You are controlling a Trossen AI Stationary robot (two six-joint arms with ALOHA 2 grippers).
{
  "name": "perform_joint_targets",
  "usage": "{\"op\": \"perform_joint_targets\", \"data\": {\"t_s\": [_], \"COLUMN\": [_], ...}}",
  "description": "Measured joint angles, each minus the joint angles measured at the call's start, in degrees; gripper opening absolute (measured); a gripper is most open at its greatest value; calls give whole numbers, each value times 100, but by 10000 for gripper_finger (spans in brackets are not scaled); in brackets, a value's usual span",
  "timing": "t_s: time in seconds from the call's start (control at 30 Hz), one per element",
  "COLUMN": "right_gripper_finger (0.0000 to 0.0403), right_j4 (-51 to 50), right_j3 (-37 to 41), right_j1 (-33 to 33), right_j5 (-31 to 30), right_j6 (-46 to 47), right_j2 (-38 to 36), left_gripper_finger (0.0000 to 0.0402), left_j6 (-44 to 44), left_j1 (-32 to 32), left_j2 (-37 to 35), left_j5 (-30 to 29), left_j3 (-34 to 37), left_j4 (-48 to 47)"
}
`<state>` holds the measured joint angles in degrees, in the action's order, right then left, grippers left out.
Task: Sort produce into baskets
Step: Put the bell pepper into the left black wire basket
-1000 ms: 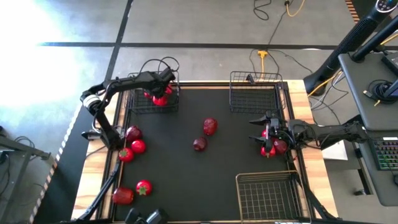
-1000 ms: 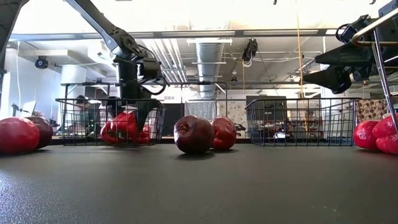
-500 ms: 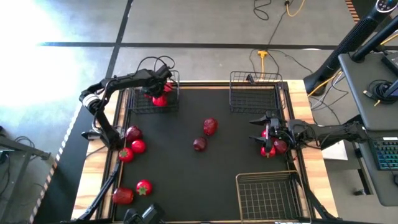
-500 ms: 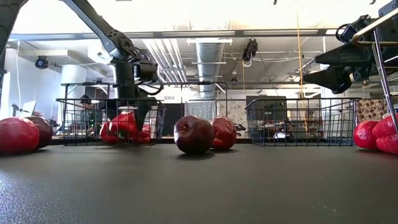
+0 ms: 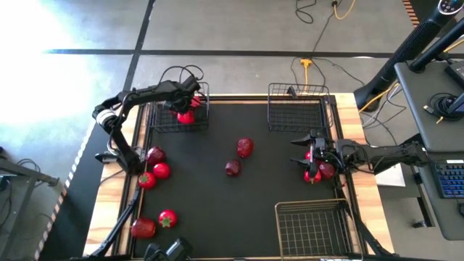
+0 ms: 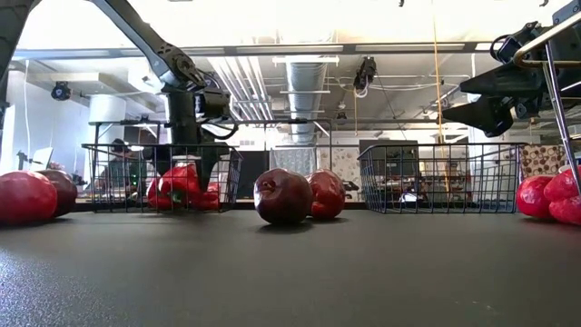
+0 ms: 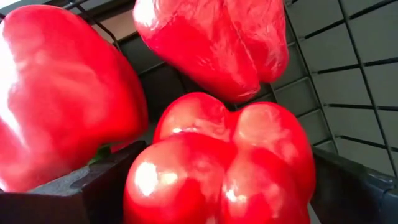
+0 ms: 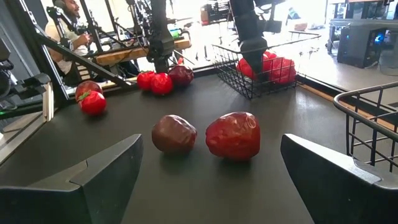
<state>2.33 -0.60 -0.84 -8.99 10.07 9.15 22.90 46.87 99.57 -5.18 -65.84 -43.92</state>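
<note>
Three glossy red peppers [image 5: 186, 114] lie in the far-left black wire basket [image 5: 163, 125]. My left gripper [image 5: 186, 104] points down into that basket, open, with its fingers on either side of the nearest pepper [image 7: 224, 168]. Two dark red pieces [image 5: 245, 147] [image 5: 233, 168] rest on the mat at mid-table. My right gripper [image 5: 297, 152] hangs level and open at the right edge, above a small pile of red produce [image 5: 317, 172]; its view looks past both fingers [image 8: 81, 180] at the two middle pieces [image 8: 233, 134]. My left gripper comes from above, pointing down, with one finger [image 7: 81, 186] on each side of the nearest pepper's rounded lobes [image 7: 155, 180]. Whether the fingers touch it I cannot tell. The pepper lies in the basket against the other two.
Several red pieces, among them tomatoes with green tops [image 5: 167, 218], lie along the left edge [image 5: 155, 156]. One wire basket stands at the far right [image 5: 297, 109] and another at the near right [image 5: 312, 225]. A person sits beyond the table [image 8: 71, 25].
My left gripper has rolled slightly over the far-left basket and stayed open. The peppers lie as before.
</note>
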Motion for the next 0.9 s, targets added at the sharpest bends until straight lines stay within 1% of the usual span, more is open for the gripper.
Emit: {"op": "perform_joint_targets", "data": {"t_s": [0.33,0.53,0.73,0.9], "right_gripper_finger": [373,373,373,373], "right_j4": [0,2,0,0], "right_j3": [0,0,0,0], "right_j1": [0,-2,-2,0], "right_j5": [2,1,0,2], "right_j6": [0,0,0,0], "right_j2": [0,0,0,0], "left_gripper_finger": [378,386,399,394], "left_j6": [9,30,154,158], "left_j1": [-4,-51,-76,-76], "left_j2": [0,-2,-2,-2], "left_j5": [-47,-648,-686,-631], "left_j3": [0,-2,-2,-2], "left_j4": [-2,-232,-235,-221]}}
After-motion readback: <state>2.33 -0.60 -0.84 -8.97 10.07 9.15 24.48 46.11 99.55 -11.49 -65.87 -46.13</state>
